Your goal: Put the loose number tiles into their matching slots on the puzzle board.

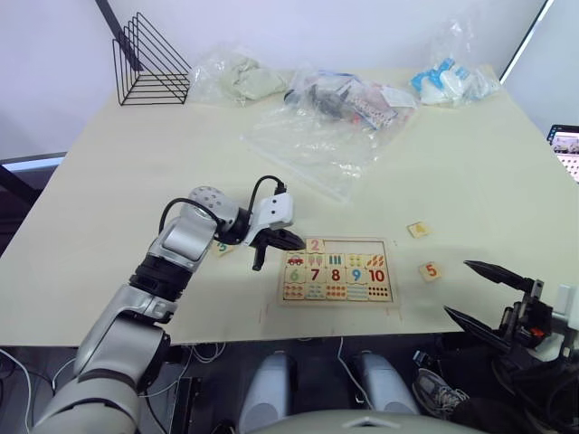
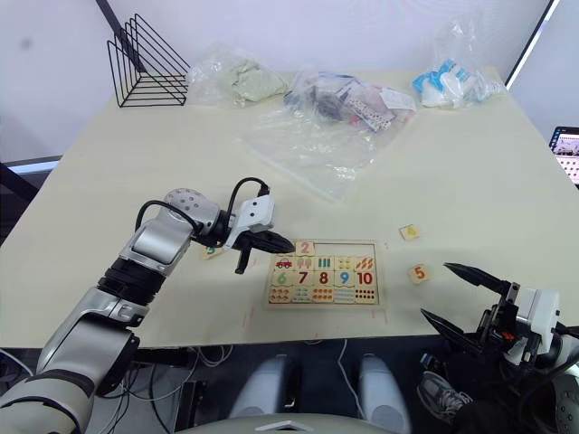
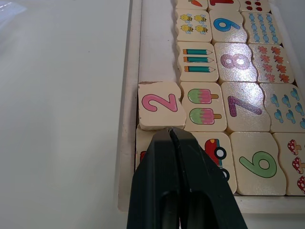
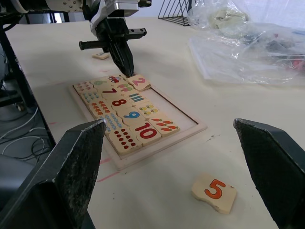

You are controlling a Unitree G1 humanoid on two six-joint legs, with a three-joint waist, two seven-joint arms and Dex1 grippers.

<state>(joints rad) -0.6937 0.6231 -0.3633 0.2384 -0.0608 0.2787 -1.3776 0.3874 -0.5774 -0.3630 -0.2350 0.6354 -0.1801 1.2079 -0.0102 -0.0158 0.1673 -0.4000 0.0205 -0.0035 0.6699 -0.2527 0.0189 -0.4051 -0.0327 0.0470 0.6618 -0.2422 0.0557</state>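
Left wrist view: closed left end effector [image 3: 174, 136] nudging tile 2 [image 3: 159, 105] on the puzzle board [image 1: 339, 271].
Tile lying askew just beyond its tips; right end effector [image 1: 479, 291] open, nearer tile 5 [image 1: 430, 269] on the bench [image 1: 109, 181].

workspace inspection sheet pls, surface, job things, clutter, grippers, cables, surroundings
Surface: pale table, faint red marks near the board.
Job's things: puzzle board near the front edge; tile 2 lies crooked in the top row, slots to its right bare; tile 5 and a yellow-digit tile loose to the board's right; another tile behind the left arm, digit half hidden.
Clutter: clear plastic bags with contents at the far side; black wire rack at the far left.
Grippers: left gripper shut, tip at tile 2's edge; right gripper open, off the front right edge.
Cables: black cable looping over the left wrist.
Surroundings: white wall; a screen at far right.
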